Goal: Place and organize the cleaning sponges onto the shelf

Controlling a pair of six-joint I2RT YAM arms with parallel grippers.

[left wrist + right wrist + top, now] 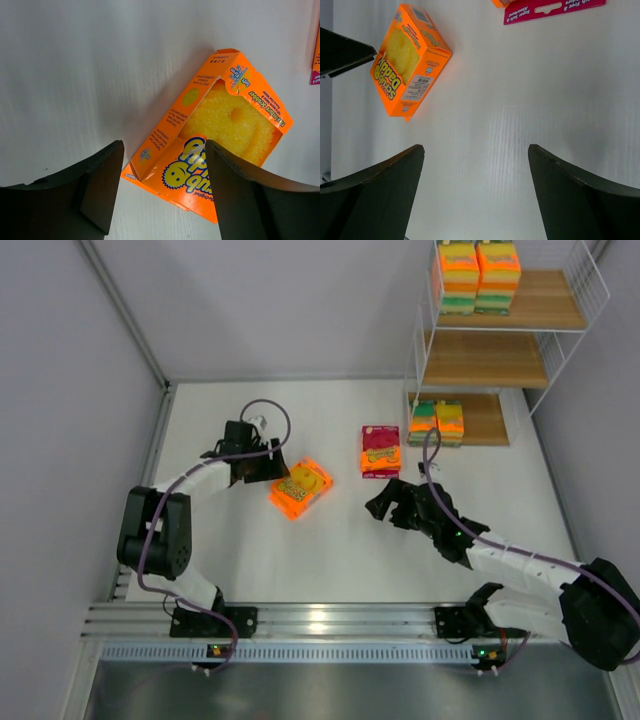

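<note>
Two grippers: we see both over the white table [300, 570], each with its jaws apart and nothing clamped.
Left gripper [268, 466]: jaws stand moderately wide; in its wrist view the dark fingers [95, 190] frame the near corner of the orange pack [220, 145].
Contact on the left: the right-hand finger overlaps the pack's printed face in the wrist view, and we cannot tell whether it touches.
Orange pack: it lies flat on the table just ahead of the left gripper, turned at an angle to the fingers, with yellow sponge showing through the cut-out window.
Right gripper [388, 498]: jaws are spread wide; between its fingers [385, 190] we see only bare table.
Magenta-topped pack [381, 450]: it lies flat just beyond the right gripper's fingertips, apart from them; only its magenta edge shows at the top of the right wrist view.
Orange pack from the right side: ahead and to the left of the right gripper, well apart.
Shelf [545, 310]: it stands far ahead and to the right of the right gripper.
Top board: two stacks of packs [478, 275] stand side by side, touching.
Bottom board: a pair of packs [437, 422] sits at the left end, the shelf packs nearest the right gripper.
</note>
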